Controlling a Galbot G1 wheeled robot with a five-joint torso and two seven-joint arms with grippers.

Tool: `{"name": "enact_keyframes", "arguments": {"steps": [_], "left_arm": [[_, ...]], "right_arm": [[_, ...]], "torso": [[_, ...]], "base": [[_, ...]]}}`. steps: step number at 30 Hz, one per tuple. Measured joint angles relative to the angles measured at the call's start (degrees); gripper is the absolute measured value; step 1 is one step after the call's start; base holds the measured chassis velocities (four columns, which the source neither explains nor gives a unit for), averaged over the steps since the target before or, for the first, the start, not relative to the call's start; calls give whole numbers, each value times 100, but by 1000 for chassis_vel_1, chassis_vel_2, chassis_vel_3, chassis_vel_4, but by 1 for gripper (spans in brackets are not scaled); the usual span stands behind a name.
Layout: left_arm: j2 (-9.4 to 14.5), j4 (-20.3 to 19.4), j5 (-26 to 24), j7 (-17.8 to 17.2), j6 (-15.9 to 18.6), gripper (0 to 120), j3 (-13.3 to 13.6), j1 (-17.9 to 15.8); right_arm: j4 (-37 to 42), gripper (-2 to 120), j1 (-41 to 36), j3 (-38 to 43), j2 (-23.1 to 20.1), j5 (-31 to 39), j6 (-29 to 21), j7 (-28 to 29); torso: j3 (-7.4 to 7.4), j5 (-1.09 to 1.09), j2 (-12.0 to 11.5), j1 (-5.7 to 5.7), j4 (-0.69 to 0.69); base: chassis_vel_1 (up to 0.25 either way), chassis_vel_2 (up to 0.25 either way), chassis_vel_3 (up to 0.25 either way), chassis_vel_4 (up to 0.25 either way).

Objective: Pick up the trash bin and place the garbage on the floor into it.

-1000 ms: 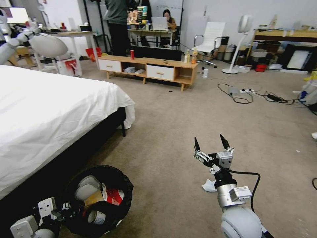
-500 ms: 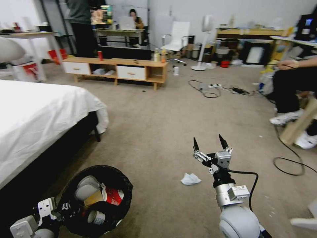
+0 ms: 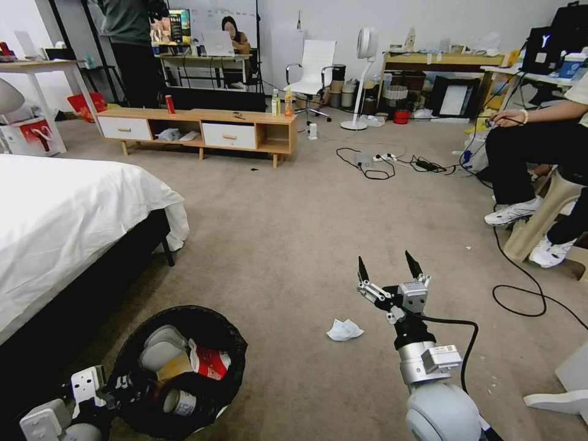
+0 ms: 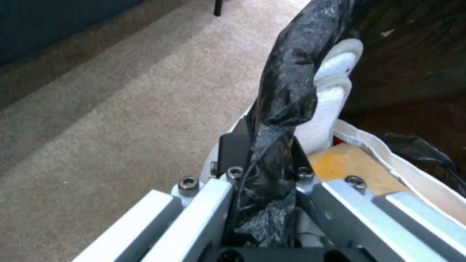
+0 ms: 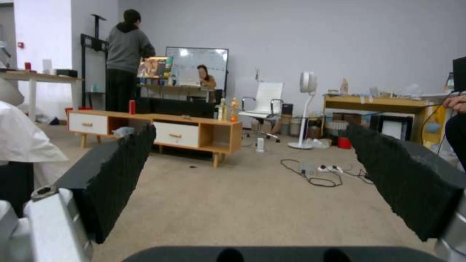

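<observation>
- The trash bin (image 3: 180, 370) hangs low at our left side, close beside the bed (image 3: 67, 226); we carry it by the rim, and cups and a red-and-white packet already lie inside its black liner.
- Our left gripper (image 4: 264, 160) is clamped on the bin's bag-covered rim; the left wrist view shows the crinkled black plastic pinched between the closed jaws, a detail the head view leaves in shadow.
- One piece of garbage lies loose: a crumpled white tissue (image 3: 344, 330) on the floor (image 3: 288, 233), between the bin and our right arm, just beside the right wrist.
- Our right gripper (image 3: 386, 269) is held out low over the carpet, its jaws spread wide and holding nothing; the tissue lies nearer to us than its fingertips.
- We judge the step in hand to be lining up on the tissue with the bin already lifted. The next move calls for drawing the right gripper back and down onto the tissue, or bringing our base round, then closing on soft paper without snagging the carpet.
- The right wrist view looks past the black pads (image 5: 114, 171) along the carpet to the low wooden cabinet (image 5: 160, 133).
- The head view alone relates bin, tissue and both arms.
</observation>
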Motion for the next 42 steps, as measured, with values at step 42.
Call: {"name": "enact_keyframes", "arguments": {"steps": [42], "left_arm": [[10,-27,-4,13,-18,2,-14,25]], "right_arm": [[-191,100,-1,31,113,7,137,4]], "torso": [[0,0,0,0,0]], "base": [[-3,-2,-3,-2]]}}
